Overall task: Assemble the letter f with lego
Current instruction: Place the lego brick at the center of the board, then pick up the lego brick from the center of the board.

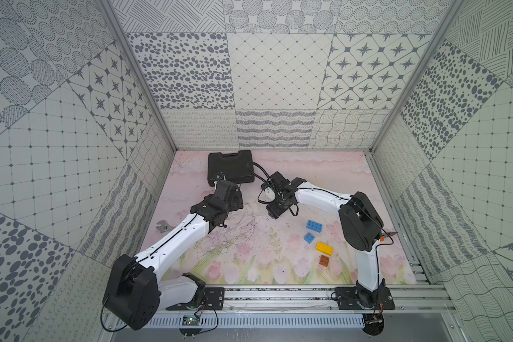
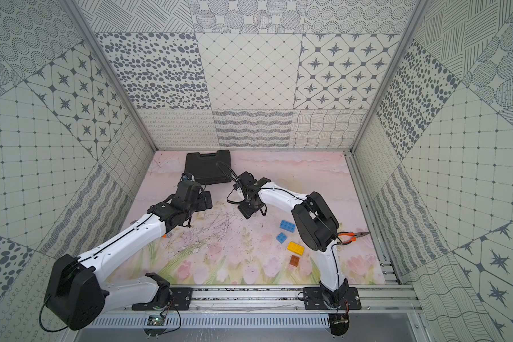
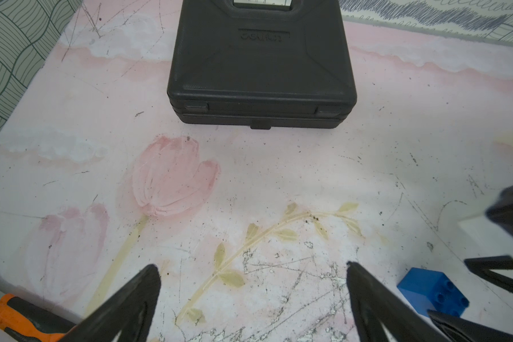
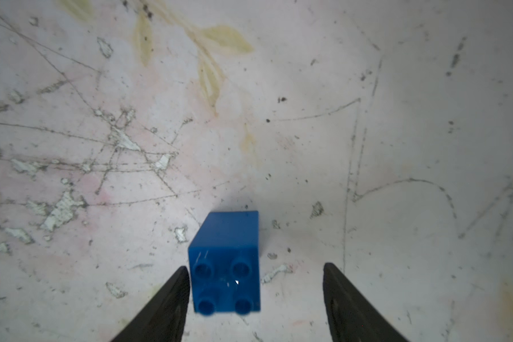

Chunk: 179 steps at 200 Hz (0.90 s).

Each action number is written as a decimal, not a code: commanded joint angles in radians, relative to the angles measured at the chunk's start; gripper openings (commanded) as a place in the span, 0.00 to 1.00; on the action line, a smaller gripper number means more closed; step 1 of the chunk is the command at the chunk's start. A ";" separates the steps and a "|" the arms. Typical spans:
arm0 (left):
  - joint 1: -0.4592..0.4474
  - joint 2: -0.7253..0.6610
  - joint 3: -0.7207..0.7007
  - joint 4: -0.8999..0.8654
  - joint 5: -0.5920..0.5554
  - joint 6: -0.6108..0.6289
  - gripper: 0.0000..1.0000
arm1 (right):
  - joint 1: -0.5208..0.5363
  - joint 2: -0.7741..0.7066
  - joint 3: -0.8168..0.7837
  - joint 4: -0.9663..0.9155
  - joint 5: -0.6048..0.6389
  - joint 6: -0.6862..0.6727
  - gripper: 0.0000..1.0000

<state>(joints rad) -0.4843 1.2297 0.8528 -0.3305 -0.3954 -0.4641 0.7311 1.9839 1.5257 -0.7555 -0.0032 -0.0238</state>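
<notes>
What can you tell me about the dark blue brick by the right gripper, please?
The dark blue brick is a small, glossy plastic block with four round studs in a square. It stands upright on the scratched mat, with its studs facing the right gripper, whose jaws stand open around it. One finger is at its edge and may be touching it; the other stands clear. No other brick touches it.

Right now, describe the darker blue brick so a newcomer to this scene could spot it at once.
Find the black case at the back of the mat; in front of it the right gripper hangs open. Between its fingers lies the darker blue brick, its studs facing up. It lies alone, deeper blue than the two light blue bricks beside the right arm.
</notes>
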 commanded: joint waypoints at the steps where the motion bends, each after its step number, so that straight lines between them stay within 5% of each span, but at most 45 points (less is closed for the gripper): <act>1: -0.002 0.013 0.002 0.038 0.070 -0.007 0.99 | -0.013 -0.166 -0.059 -0.014 0.010 0.048 0.73; 83: -0.004 0.034 -0.162 0.260 0.301 -0.007 0.99 | -0.012 -0.446 -0.415 -0.079 0.052 0.237 0.68; 141: -0.005 0.011 -0.230 0.348 0.329 0.005 0.99 | -0.010 -0.505 -0.531 -0.076 0.088 0.277 0.73; 179: -0.006 0.011 -0.224 0.340 0.330 0.007 0.99 | -0.007 -0.493 -0.556 -0.069 0.048 0.269 0.67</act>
<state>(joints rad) -0.4889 1.2491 0.6300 -0.0654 -0.1104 -0.4683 0.7181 1.5013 0.9867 -0.8375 0.0597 0.2337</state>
